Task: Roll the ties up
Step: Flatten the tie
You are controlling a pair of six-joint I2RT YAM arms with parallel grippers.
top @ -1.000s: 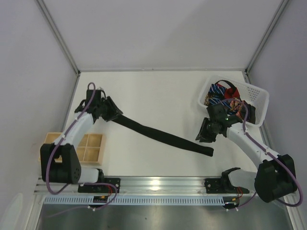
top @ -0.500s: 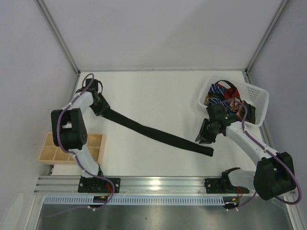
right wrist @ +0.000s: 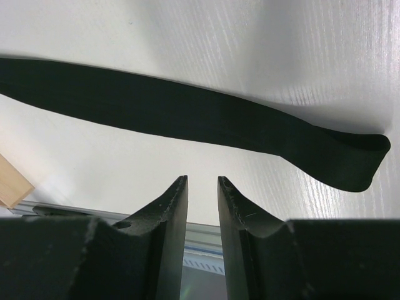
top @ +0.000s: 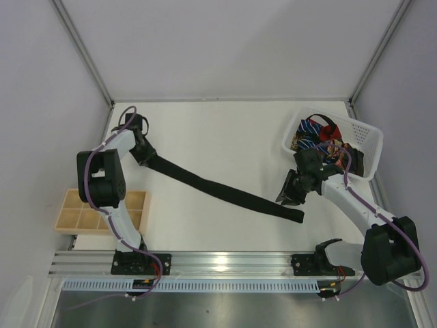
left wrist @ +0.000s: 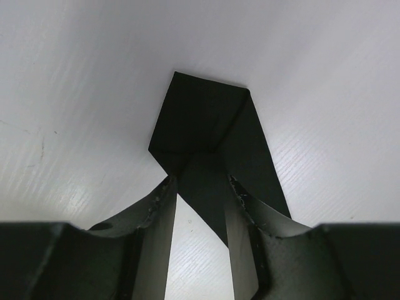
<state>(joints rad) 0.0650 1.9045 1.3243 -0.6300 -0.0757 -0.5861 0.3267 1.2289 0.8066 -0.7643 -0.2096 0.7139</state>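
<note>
Drawn back toward the far left corner since a second ago, the left hand (top: 145, 153) has left the black tie (top: 225, 191) where it was, and the left arm now stands folded up over the wooden tray (top: 133, 212) instead of lying low beside it. That hand is closing on the tie: in its wrist view the fabric lies between the parted fingers (left wrist: 159, 209), with the folded, pointed end spread flat on the worktop (top: 225, 130) just beyond them. From there the tie runs in one long diagonal strip, toward the near right, across the open middle of the worktop. Its narrow end lies just beside the right hand (top: 289, 193). The right hand hovers there grasping nothing, its fingers drawn close with a slim gap between them; its wrist view shows the tie's end curling up slightly. The left hand sits close to the left wall (top: 68, 102). The right hand is just in front of the white basket (top: 367, 145), which holds the other ties (top: 315, 131) in a heap at the far right. A metal rail (top: 225, 261) bounds the near edge.
</note>
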